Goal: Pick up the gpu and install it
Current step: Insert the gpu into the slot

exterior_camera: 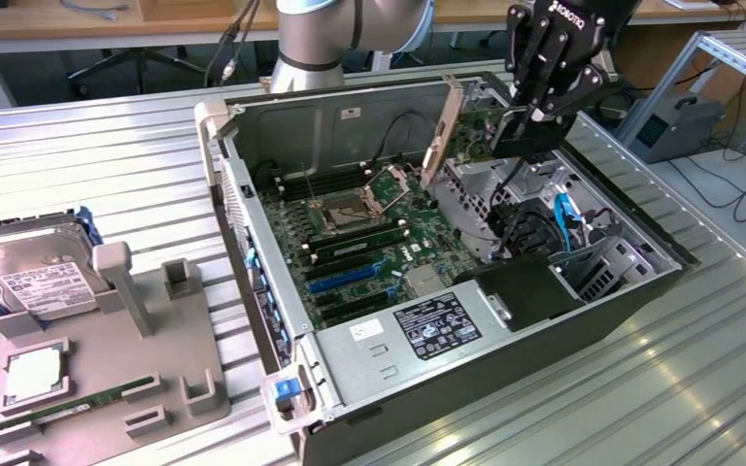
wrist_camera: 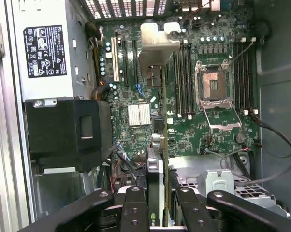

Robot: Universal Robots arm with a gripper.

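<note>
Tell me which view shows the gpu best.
The exterior view: the gpu stands upright over the open case, part of its face visible. The wrist view gives it edge-on, a thin strip between the fingers.

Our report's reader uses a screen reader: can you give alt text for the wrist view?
The end effector grips a graphics card edge-on, held above the motherboard inside an open computer case. The card's silvery bracket points away from the camera; an empty processor socket and a labelled power supply lie nearby.
</note>
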